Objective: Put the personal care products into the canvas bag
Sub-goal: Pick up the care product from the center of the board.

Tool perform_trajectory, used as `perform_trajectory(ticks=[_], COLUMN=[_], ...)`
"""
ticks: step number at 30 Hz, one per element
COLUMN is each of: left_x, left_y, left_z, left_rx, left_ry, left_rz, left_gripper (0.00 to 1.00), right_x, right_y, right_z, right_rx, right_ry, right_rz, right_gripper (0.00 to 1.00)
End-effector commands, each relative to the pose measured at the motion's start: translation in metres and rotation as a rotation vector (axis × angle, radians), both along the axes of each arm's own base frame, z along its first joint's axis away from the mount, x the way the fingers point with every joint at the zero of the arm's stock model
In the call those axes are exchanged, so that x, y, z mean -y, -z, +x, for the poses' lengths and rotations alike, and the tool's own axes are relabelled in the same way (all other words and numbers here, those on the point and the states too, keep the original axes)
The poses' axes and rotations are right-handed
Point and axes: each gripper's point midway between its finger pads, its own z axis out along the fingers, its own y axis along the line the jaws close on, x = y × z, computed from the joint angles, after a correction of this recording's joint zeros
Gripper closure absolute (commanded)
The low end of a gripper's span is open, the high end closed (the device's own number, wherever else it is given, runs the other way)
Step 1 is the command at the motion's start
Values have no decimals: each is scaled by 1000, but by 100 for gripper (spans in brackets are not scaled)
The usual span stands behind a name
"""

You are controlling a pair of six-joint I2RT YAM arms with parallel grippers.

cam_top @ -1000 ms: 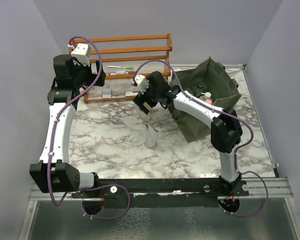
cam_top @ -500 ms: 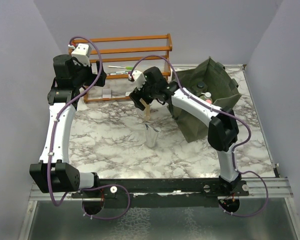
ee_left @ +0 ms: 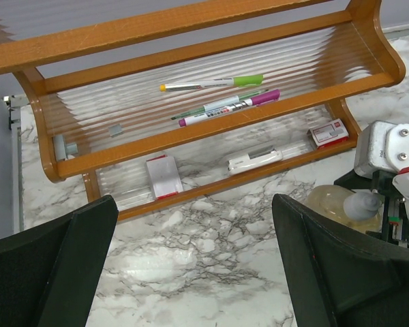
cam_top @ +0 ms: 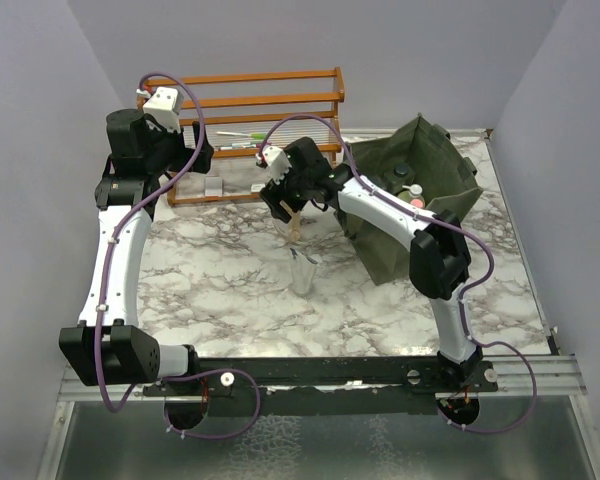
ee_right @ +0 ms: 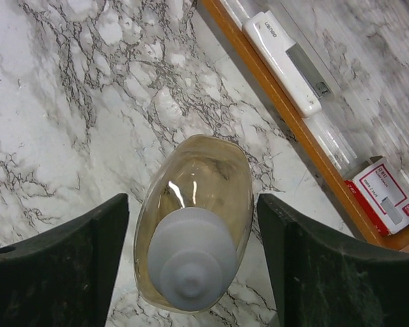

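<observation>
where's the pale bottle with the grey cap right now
The bottle stands on the marble table between the right gripper's fingers in the right wrist view, just in front of the orange rack.

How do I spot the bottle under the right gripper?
Find the orange wooden rack at the table's far side. Just before it a bottle stands upright between the right gripper's open fingers. Clear pale yellow with a grey cap, unlike the silver tube mid-table.
</observation>
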Motion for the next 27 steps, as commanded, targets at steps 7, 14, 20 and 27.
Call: perform_trajectory(ticks=[7, 14, 20, 27], left_x=[4, 10, 14, 13], left_y=[-12, -13, -10, -8], left_z=[1, 1, 5, 10], left_rx=[47, 42, 24, 15], left_ry=[31, 58, 83, 82], left_rz=[-4, -21, -30, -28], left_gripper=[1, 1, 3, 3], right_x=[-7, -7, -6, 3], right_y=[-20, -49, -92, -153], right_z=[5, 7, 4, -7], right_rx=[30, 96, 176, 261], right_ry=[-9, -34, -67, -96], right_rz=[30, 53, 91, 159], right_gripper=[44, 66, 93, 99])
